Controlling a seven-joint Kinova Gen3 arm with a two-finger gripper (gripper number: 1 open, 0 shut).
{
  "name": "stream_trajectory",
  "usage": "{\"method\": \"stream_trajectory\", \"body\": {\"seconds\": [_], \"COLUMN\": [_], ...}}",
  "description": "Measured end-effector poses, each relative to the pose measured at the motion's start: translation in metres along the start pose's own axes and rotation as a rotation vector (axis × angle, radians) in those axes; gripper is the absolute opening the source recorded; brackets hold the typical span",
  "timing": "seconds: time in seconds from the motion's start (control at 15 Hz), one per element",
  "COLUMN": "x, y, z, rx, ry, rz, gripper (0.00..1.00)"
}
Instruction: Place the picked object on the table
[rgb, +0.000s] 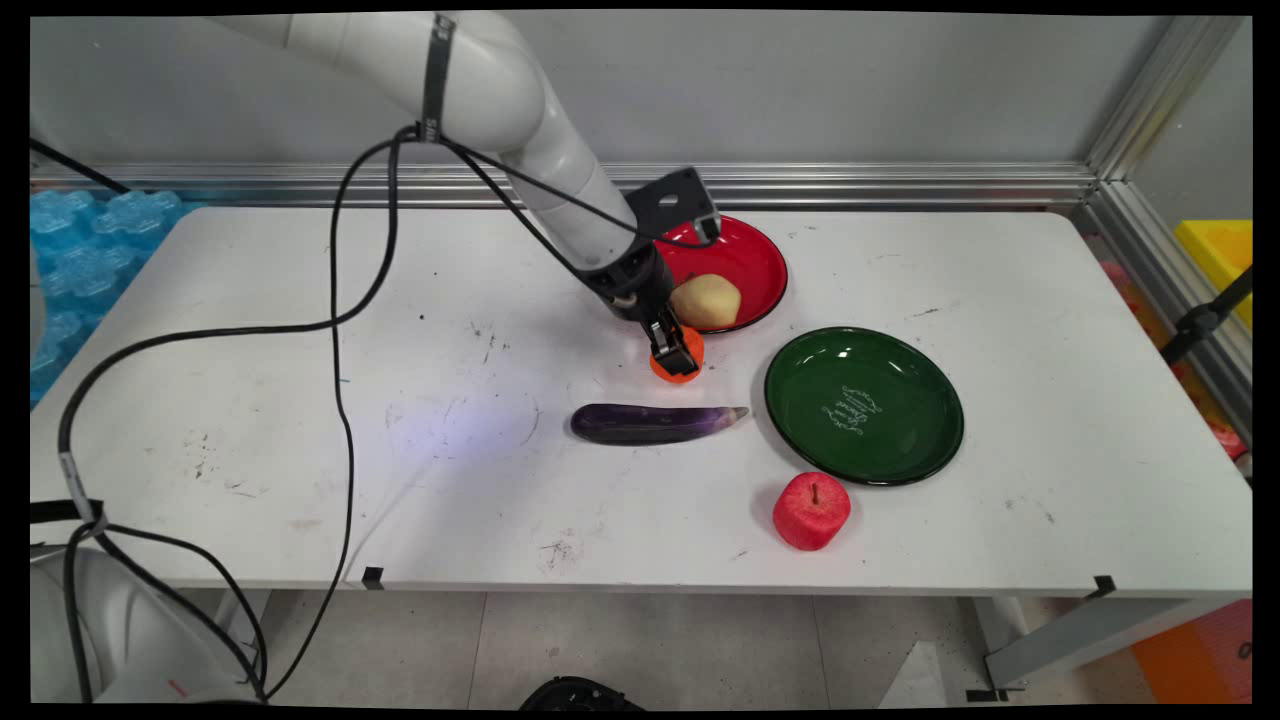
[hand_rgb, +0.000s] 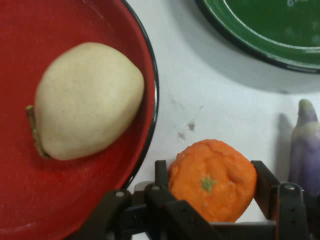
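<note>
Orange fruit pinched in the claw, just beside the red plate's rim.

The white table bears a red plate, green plate, orange, eggplant and apple.
</note>
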Motion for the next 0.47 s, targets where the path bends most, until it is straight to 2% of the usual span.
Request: {"method": "stream_trajectory", "body": {"seconds": [0.27, 0.33, 0.47], "x": [-0.0035, -0.0044, -0.0067], "y": [-0.0027, -0.0027, -0.0019], "z": [0.0127, 0.0132, 0.0099], "rx": [-0.015, -0.019, -0.026], "ry": [-0.002, 0.0, 0.006], "rz": [0.022, 0.032, 0.056], "gripper": [0.0, 1.0, 1.0]}}
